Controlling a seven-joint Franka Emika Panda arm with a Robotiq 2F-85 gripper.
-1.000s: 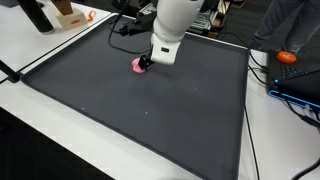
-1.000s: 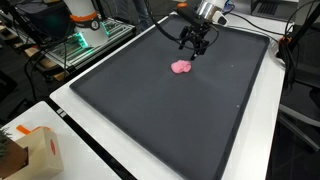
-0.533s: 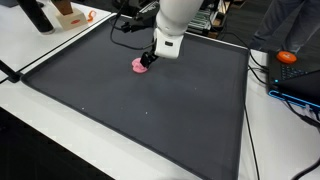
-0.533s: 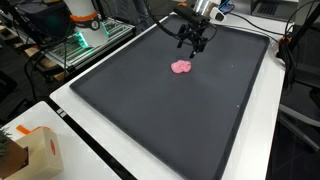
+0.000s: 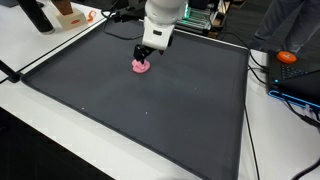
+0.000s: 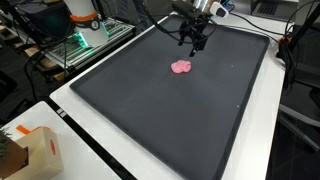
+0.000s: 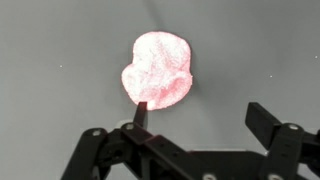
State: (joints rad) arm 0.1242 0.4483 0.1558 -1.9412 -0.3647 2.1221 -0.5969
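One pink lump (image 5: 141, 67), small, soft-looking and bumpy, pale pink with whitish patches. In the wrist view the lump (image 7: 158, 68) is a rough oval with a bulge on one side. It lies flat on the black mat (image 5: 150, 120), nearer the far edge in an exterior view and well off the near edge.

- A white table (image 5: 45, 45) carries a large dark mat (image 5: 160, 115) that covers most of it.
- One crumpled pink lump (image 5: 141, 67) lies on the mat, perhaps putty or cloth; the wrist view is too soft to tell.
- A cardboard box (image 6: 40, 152) stands on a separate white table, off the mat.
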